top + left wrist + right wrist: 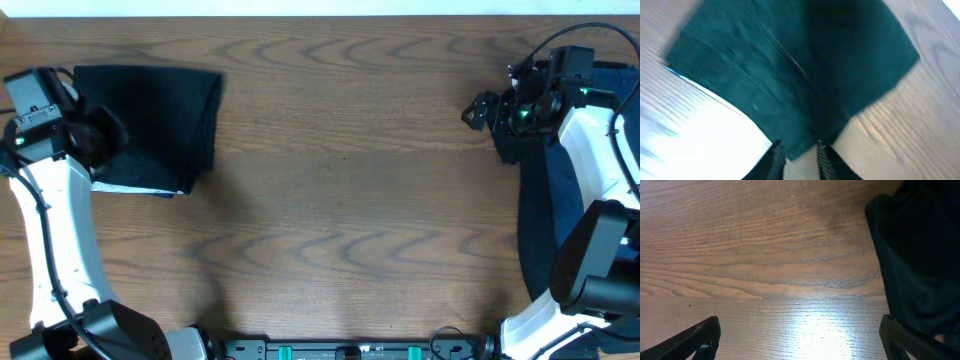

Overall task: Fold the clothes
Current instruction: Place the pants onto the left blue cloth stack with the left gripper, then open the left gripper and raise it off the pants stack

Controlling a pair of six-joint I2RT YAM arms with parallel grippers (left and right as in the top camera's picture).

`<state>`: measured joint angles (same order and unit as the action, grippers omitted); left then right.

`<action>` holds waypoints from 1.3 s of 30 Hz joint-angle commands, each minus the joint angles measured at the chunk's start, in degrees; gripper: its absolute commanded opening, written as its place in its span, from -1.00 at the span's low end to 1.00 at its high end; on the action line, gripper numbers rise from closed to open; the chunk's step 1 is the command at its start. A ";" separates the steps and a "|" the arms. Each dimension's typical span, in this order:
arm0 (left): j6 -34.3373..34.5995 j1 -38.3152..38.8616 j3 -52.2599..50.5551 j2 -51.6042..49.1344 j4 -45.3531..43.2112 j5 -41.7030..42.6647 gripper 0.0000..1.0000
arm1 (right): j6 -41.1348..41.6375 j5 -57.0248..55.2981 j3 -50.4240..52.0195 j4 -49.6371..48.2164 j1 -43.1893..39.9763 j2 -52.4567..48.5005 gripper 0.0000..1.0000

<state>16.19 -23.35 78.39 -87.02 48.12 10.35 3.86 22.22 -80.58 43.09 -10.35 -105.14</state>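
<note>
Seeing the clothes in two lots on the table [350, 190]; folded garment [150, 115] sits at the back left, pile [548, 215] lies along the right side, the two well apart with bare wood between; folded garment is black, roughly square, flat, edges fairly straight, right edge slightly slanted; a pale grey strip [140, 187] shows along its near edge; in the left wrist view it reads dark teal, with shallow diagonal creases across the top layer and a thin pale line at one corner, view motion-blurred; pile is navy, unfolded, rumpled, running out of frame on the right and partly under the right arm [590, 170]; in the right wrist view its edge is a soft rounded lobe, matte; fabric of both looks thin and soft; table is brown wood-grain, smooth, with a glare patch in both wrist views; left gripper [100, 135] is at the folded garment's left edge; its fingers [776, 159] stand narrow, nearly together, not closed on the cloth; cannot tell whether they straddle it or stay above it; right gripper [478, 110] hangs just left of the pile's back end, jaws spread wide, only bare table between them, holding nothing.
</note>
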 commanded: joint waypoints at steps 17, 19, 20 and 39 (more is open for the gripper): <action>3.04 -5.70 -8.41 -1.73 -12.15 5.68 -0.80 | -0.11 0.04 -0.52 0.15 -0.09 0.02 0.98; 3.04 -7.52 -8.44 -2.23 -14.38 5.68 -0.80 | -0.11 0.04 -0.52 0.15 -0.09 0.02 0.98; 3.02 -8.24 -8.44 -2.71 -15.23 5.66 -0.80 | -0.11 0.04 -0.52 0.15 -0.09 0.02 0.98; 6.10 -18.64 -8.39 -21.84 -23.50 5.75 -0.82 | -0.11 0.04 -0.52 0.15 -0.09 0.02 0.99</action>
<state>21.65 -41.17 69.69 -108.57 25.34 16.34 3.86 22.22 -80.58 43.09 -10.35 -105.14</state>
